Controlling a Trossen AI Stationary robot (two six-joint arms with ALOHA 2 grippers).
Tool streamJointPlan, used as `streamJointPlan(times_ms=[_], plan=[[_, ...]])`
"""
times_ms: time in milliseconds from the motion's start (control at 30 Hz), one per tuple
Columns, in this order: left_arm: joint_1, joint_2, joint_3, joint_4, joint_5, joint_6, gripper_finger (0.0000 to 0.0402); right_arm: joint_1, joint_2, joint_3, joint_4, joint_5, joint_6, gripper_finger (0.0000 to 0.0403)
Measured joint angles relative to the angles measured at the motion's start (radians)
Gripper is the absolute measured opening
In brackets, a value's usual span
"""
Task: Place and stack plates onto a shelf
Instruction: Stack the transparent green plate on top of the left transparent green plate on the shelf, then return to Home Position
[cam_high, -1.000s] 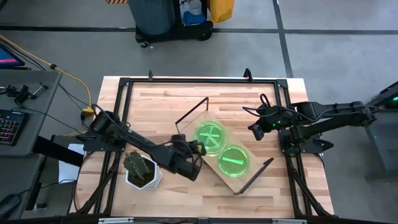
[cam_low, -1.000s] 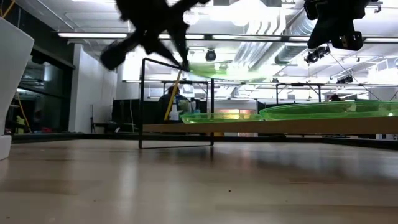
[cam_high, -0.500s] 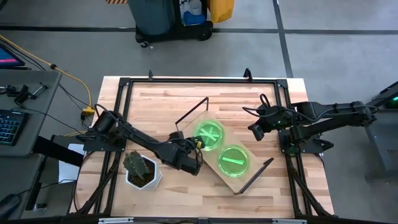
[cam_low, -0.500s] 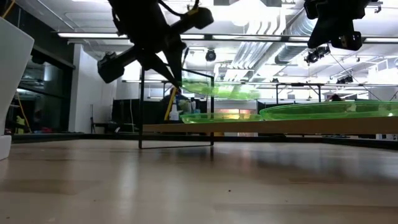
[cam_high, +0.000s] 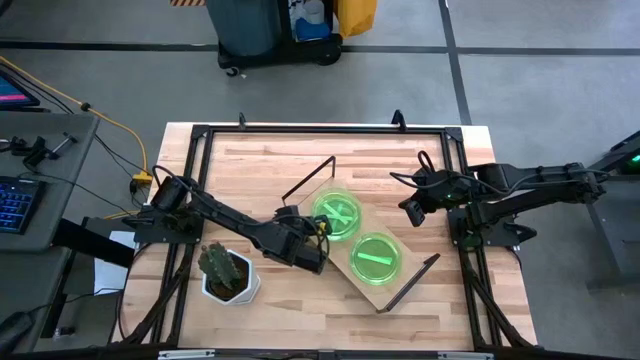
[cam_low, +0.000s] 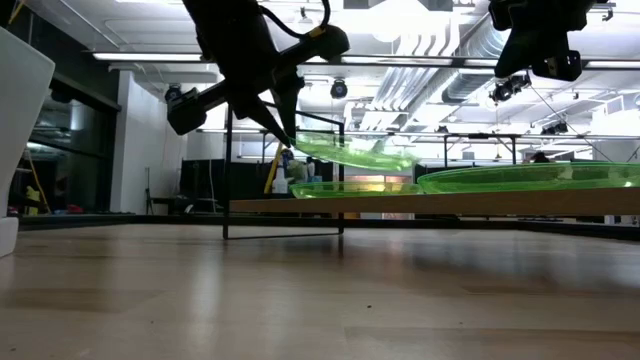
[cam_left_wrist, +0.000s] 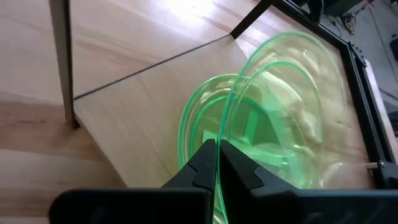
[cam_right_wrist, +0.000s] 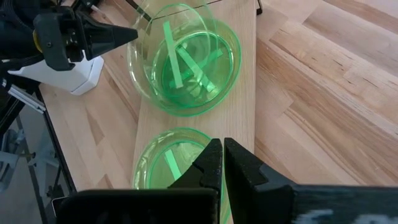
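Over shelf (cam_high: 345, 215), left end effector (cam_high: 318, 238) pinches unlabelled plate (cam_high: 336, 209); right end effector (cam_high: 408, 213) closed.

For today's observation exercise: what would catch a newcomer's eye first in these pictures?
The bright-green plates on the shelf at the table's centre stand out. The left gripper pinches one tilted plate by its rim above a plate already on the shelf. The right gripper hangs shut to the shelf's right.

the stacked plates (cam_high: 337, 213) overlap so their count is unclear, and the left tool (cam_left_wrist: 217, 163) hides one rim.
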Motion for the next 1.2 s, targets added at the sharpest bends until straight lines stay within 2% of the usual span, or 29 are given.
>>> streamJointPlan(times_ms=[167, 433, 767, 1000, 1100, 1200], plan=[[0.013, 0.000, 0.000, 0.010, 0.003, 0.058, 0.0020, 0.000, 0.000, 0.000, 0.000, 0.006, 0.000, 0.0000], [0.027, 0.000, 0.000, 0.141, 0.026, 0.261, 0.0073, 0.000, 0.000, 0.000, 0.000, 0.032, 0.000, 0.0000], [0.027, -0.004, 0.000, 0.150, 0.071, 0.408, 0.0139, 0.000, 0.000, 0.000, 0.000, 0.031, 0.000, 0.0000], [0.027, -0.034, -0.001, 0.148, 0.119, 0.534, 0.0166, 0.000, 0.000, 0.000, 0.001, 0.031, 0.000, 0.0000], [0.027, -0.066, -0.001, 0.149, 0.132, 0.637, 0.0171, 0.000, 0.000, 0.000, 0.002, 0.030, 0.000, 0.0000], [0.029, -0.132, -0.001, 0.192, 0.140, 0.882, 0.0170, 0.000, 0.000, 0.000, 0.003, 0.029, 0.000, 0.0000]])
